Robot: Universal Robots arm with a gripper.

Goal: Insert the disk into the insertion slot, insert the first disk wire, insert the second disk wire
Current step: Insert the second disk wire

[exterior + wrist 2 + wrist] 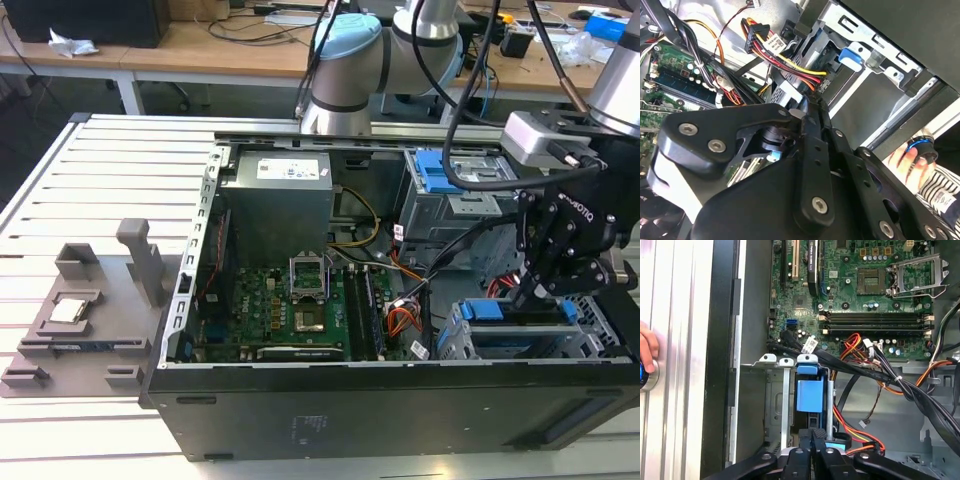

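The jaws are drawn together, their tips meeting at the top edge of the disk (520, 312), so the gripper (527, 293) reads as clenched at the dark middle part of the disk, between the blue caddy ends, rather than standing released; whether it truly grips the edge or only bears on it I cannot tell. The disk, framed by its blue caddy, sits on edge in the insertion slot (470, 350), the silvery perforated cage at the front corner of the computer case (330, 400), on the exterior view's right of the motherboard (300, 310). In the first wrist view the caddy's blue face (810, 390) stands just beside the cage's metal rails (785, 405), with the closed fingertips (818, 437) right at its near end. A loose bundle of red, yellow and orange wires (860, 432) lies next to the slot, close to the disk, and the second wrist view shows a black connector (757, 35) on such wires hanging free above the cage. As a judgement: the disk should handle as a dense, rigid block, fairly heavy for its size and sensitive to knocks, while the plastic caddy is lighter, slightly flexible and smooth, so the firm hold is across the caddy's side rails or its top edge, not on the labelled face. The wires are soft and springy; their connector bodies are the place to take them. A person's hand (647, 347) rests on the surface beside the case.
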